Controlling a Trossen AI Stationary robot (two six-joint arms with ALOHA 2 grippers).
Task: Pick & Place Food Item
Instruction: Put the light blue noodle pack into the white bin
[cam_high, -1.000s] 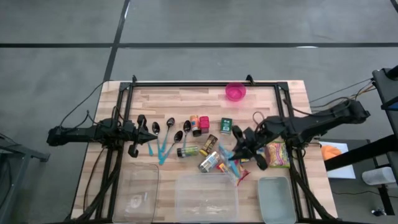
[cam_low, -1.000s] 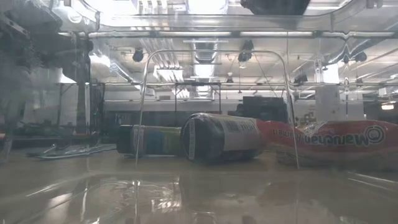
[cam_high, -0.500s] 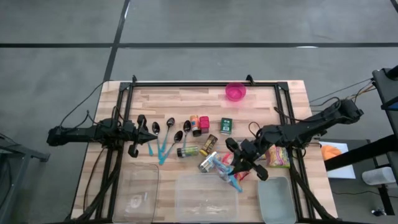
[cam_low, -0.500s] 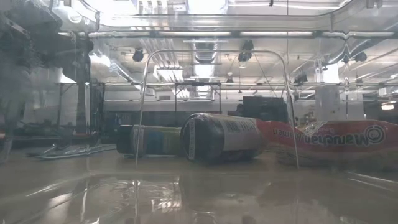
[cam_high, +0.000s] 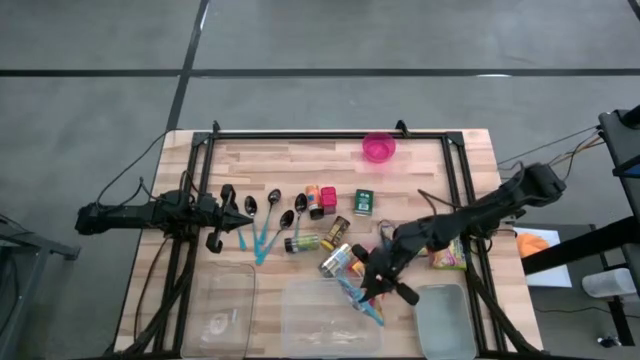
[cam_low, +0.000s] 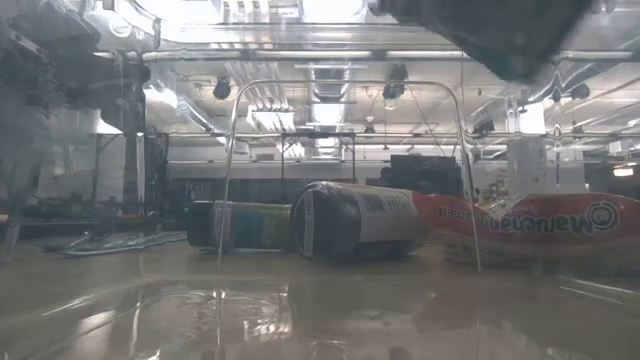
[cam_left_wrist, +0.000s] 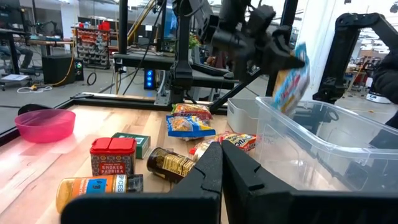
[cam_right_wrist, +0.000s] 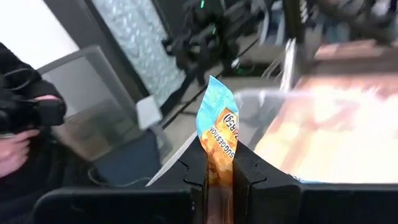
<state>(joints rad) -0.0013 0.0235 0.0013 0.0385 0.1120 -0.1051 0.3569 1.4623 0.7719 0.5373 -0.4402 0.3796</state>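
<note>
My right gripper (cam_high: 372, 283) is shut on a blue and orange snack packet (cam_high: 358, 300), held above the far right part of the middle clear container (cam_high: 300, 335). The left wrist view shows the packet (cam_left_wrist: 291, 78) in the air over that container's rim (cam_left_wrist: 292, 121). The low view catches only the gripper's dark underside (cam_low: 490, 30) at the top. My left gripper (cam_high: 245, 213) rests shut at the table's left, beside the spoons (cam_high: 262, 215), touching nothing. My right gripper pinches the packet's end (cam_right_wrist: 217, 163) between its two fingers. They come in nearly level, slanting from the table's right. The rest of the packet (cam_right_wrist: 216, 121) sticks out past the fingertips, tilted and lifted clear of the table and the container.
Spice jars (cam_high: 320, 200), a lying bottle (cam_high: 338, 260) and other packets (cam_high: 447, 250) lie mid-table. A pink bowl (cam_high: 379, 148) sits at the far edge. Another clear container (cam_high: 215, 310) stands near left, and a grey-green one (cam_high: 445, 320) near right.
My right gripper has carried the packet toward the table's near edge and somewhat left, sinking a little. It has moved from over the loose food items to above the middle clear container. It has stayed shut on the packet.
</note>
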